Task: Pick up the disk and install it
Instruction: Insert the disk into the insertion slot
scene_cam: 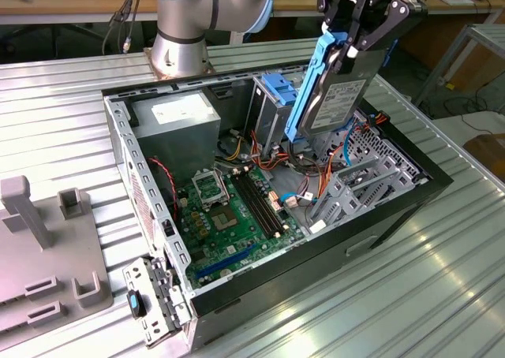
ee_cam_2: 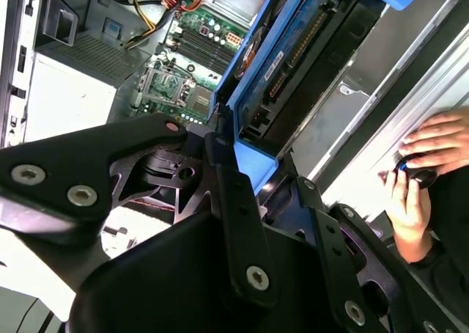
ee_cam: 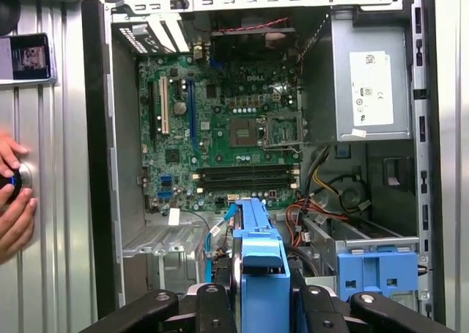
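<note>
We see the black gripper [scene_cam: 357,41] clenched on the upper end of the disk [scene_cam: 335,98], a flat rectangular grey-metal hard drive framed by bright blue plastic side rails. The disk hangs steeply tilted, almost on edge, over the open black tower computer case [scene_cam: 379,224], which lies on its side on the ribbed silver metal table [scene_cam: 379,311]. The disk's lower end points down toward the red and orange cables [scene_cam: 309,177] in the part of the case toward the exterior view's right. It is just beside the grey slotted metal bracket [scene_cam: 276,90] (whether it touches anything down there, we cannot tell). In the first wrist view the disk [ee_cam: 260,263] shows edge-on, blue rail toward the camera. The green motherboard [ee_cam: 220,127] and the grey box-shaped power supply [ee_cam: 366,83] lie beyond it inside the case. Outside the case wall, a person's hand [ee_cam: 16,216] rests at a small round knob on the table.
</note>
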You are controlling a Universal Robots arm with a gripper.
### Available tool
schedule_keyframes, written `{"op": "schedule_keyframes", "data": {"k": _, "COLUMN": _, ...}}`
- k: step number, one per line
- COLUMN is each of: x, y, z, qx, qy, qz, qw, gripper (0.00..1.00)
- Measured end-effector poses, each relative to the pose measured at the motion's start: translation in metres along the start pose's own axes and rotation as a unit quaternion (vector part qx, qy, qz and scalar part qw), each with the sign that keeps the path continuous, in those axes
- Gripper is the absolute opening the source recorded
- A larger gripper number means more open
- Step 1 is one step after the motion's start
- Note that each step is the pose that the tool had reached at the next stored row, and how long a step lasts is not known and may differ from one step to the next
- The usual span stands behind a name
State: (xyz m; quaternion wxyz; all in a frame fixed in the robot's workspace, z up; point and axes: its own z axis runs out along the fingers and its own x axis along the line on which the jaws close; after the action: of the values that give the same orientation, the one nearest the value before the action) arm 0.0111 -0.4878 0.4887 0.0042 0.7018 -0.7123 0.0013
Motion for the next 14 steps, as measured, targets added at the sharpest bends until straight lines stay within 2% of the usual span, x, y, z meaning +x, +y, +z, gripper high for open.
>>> {"op": "schedule_keyframes", "data": {"k": 2, "x": 0.0003, "y": -0.0025, "z": 0.0012, "qx": 0.0001, "qy": 0.0, "qz": 0.0, "qw": 1.0, "gripper": 0.37}}
{"op": "schedule_keyframes", "data": {"k": 4, "x": 0.0033, "y": -0.0028, "z": 0.0019, "qx": 0.0025, "qy": 0.0, "qz": 0.0, "qw": 1.0, "gripper": 0.37}}
{"op": "schedule_keyframes", "data": {"k": 8, "x": 0.0165, "y": -0.003, "z": 0.0032, "qx": 0.0035, "qy": -0.0004, "qz": 0.0, "qw": 1.0, "gripper": 0.37}}
{"op": "schedule_keyframes", "data": {"k": 12, "x": 0.0352, "y": -0.0033, "z": 0.005, "qx": 0.0035, "qy": -0.0004, "qz": 0.0, "qw": 1.0, "gripper": 0.37}}
{"op": "schedule_keyframes", "data": {"k": 14, "x": 0.0388, "y": -0.0049, "z": 0.0067, "qx": 0.0041, "qy": -0.0004, "qz": 0.0, "qw": 1.0, "gripper": 0.37}}
